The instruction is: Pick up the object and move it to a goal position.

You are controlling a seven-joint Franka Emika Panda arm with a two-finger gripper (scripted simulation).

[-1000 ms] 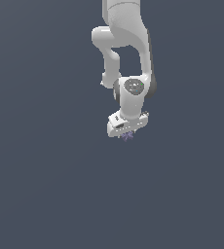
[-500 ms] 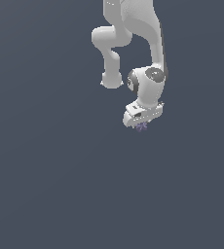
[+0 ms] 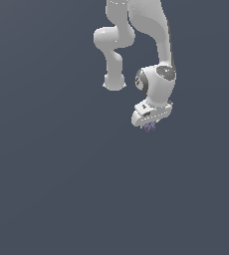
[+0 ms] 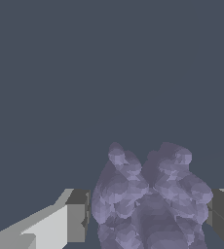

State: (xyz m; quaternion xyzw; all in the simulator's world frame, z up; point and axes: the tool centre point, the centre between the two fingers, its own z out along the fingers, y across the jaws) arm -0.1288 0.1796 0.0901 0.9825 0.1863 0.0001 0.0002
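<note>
Item 1, ground [image 3: 52,189]: 1 flat, unmarked slate-grey surface filling both views. No edge, wall or obstacle is visible, and no goal marker shows in either view. Judged: open room on every side for carrying.

Item 2, arm [image 3: 136,30]: 1 white Panda, entering from the top of the exterior view and bent down to its wrist at the exterior view's right of centre.

Item 3, gripper [image 3: 149,123]: 1 white hand pointing downward. In the wrist view the gripper [image 4: 150,214] has its 2 dark pads [image 4: 78,214] drawn in against either flank of the object, with little or no gap showing. Judged: clamped on the object, jaws part-closed to its width.

Item 4, object [image 3: 149,126]: 1 tiny pale purple-grey knobbly cluster, just under the hand and much narrower than it. In the wrist view the object [image 4: 150,199] sits between the pads, its 2 lobed tips reaching beyond them. Whether it is clear of the ground cannot be told. Judged: light, stiff, uneven; knobs give few contact spots, so it may pivot or slip. Best hold is across the broad middle, as the pads sit now.
</note>
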